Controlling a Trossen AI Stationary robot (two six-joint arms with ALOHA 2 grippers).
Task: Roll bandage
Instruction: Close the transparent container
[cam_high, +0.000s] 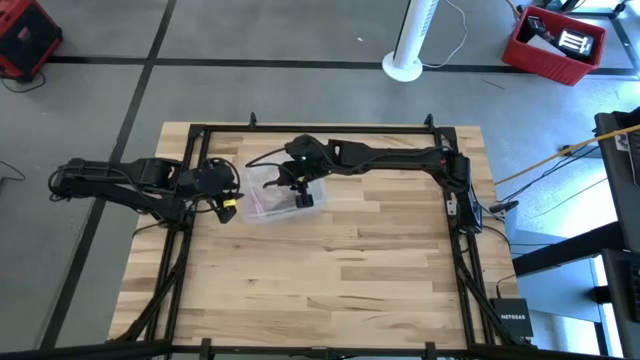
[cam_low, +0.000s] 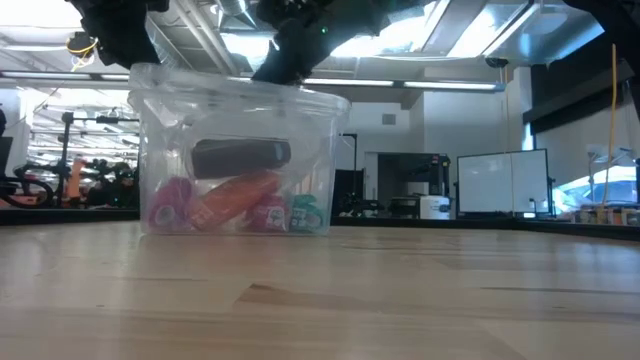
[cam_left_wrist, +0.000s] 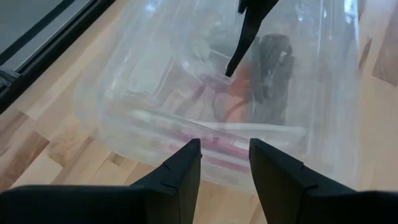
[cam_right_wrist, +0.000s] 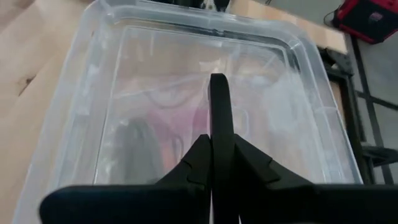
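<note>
A clear plastic box (cam_high: 268, 196) stands on the wooden table, left of centre toward the far edge. Inside lie pink, orange and teal rolls (cam_low: 235, 210), a dark roll (cam_low: 240, 157) and a crinkled clear bag (cam_left_wrist: 155, 81). No brown-tan bandage shows in any view. My right gripper (cam_right_wrist: 217, 87) is shut and hangs over the box's open top, its thin tips (cam_left_wrist: 231, 70) pointing down toward it. My left gripper (cam_left_wrist: 225, 163) is open, just outside the box's left wall (cam_left_wrist: 186, 134) and above it, with nothing between its fingers. My right gripper's shut fingertips (cam_left_wrist: 231, 70) slant down over the box, about at its rim and well above the clear bag and the rolls. They touch none of these.
The black frame rails (cam_high: 190, 135) run along the table's left, far and right sides. Bare wood (cam_high: 340, 280) stretches from the box to the near edge. Beyond the table stand a white fan base (cam_high: 405, 68) and a red crate (cam_high: 555, 45).
</note>
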